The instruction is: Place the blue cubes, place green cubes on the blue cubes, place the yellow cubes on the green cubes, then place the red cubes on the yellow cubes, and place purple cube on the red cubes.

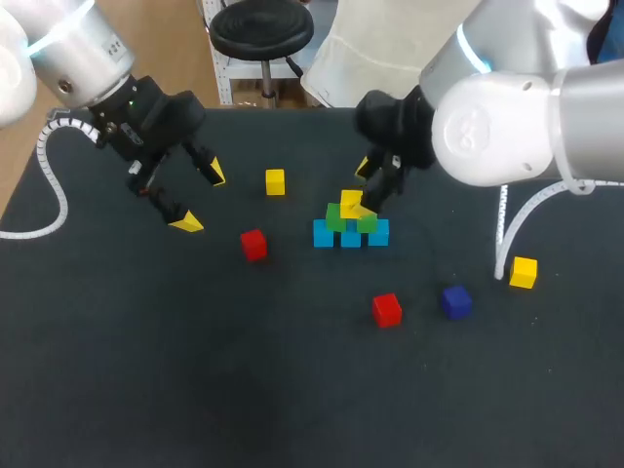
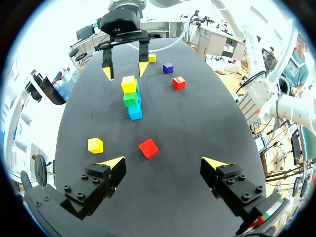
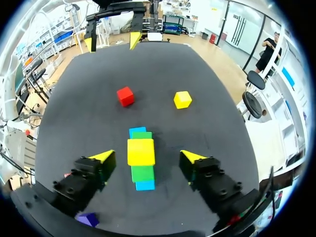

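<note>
Three blue cubes (image 1: 351, 237) lie in a row mid-table with two green cubes (image 1: 335, 218) on them. A yellow cube (image 1: 351, 203) tops the greens. My right gripper (image 1: 363, 190) is open around that yellow cube (image 3: 141, 151), with a gap showing on each side of it. Off to the left, my left gripper (image 1: 200, 198) hangs open and empty above the table. Loose on the table are two red cubes (image 1: 253, 244) (image 1: 387, 309), two yellow cubes (image 1: 275, 181) (image 1: 524, 272) and the purple cube (image 1: 455, 301). From the left wrist the stack (image 2: 131, 98) shows far ahead of my left gripper (image 2: 163, 163).
The nearer red cube (image 2: 148, 148) and a yellow cube (image 2: 96, 145) lie just ahead of my left gripper. The purple cube (image 3: 89, 218) sits beside and behind my right gripper's finger. The black tabletop (image 1: 195, 370) has wide bare room at the front.
</note>
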You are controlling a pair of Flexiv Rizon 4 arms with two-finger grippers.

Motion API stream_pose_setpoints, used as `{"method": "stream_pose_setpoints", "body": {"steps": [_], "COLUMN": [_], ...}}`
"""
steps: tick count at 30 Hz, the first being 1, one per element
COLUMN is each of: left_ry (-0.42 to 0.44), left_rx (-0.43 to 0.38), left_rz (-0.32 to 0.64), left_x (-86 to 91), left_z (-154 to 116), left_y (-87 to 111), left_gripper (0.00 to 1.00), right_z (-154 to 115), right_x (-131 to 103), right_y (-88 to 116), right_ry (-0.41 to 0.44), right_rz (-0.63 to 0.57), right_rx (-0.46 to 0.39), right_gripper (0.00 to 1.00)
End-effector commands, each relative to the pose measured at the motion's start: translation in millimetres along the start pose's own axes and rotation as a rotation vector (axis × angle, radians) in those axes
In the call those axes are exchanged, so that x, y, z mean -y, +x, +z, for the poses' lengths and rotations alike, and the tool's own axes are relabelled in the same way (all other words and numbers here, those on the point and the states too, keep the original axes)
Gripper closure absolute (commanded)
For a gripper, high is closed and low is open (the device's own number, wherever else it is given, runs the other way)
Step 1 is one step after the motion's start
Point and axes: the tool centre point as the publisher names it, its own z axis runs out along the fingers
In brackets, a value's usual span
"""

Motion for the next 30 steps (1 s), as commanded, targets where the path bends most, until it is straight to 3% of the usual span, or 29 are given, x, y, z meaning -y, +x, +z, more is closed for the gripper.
{"method": "stream_pose_setpoints", "body": {"steps": [1, 11, 16, 30], "left_ry": [0.0, 0.0, 0.0, 0.0], "left_rx": [0.001, 0.001, 0.001, 0.001], "left_rz": [0.003, 0.003, 0.003, 0.003], "left_x": [-0.1, -0.1, -0.1, -0.1], "left_z": [0.1, 0.1, 0.1, 0.1], "left_y": [1.0, 1.0, 1.0, 1.0], "left_gripper": [0.0, 0.0, 0.0, 0.0], "right_z": [-29.4, -74.5, -84.0, -95.9], "right_x": [-5.1, -18.4, -32.0, -65.1], "right_y": [18.0, 83.4, 116.4, 179.6], "right_ry": [0.039, 0.126, 0.148, 0.178], "right_rz": [0.008, 0.045, 0.089, 0.19], "right_rx": [0.01, -0.018, -0.037, -0.079], "right_gripper": [0.0, 0.0, 0.0, 0.0]}}
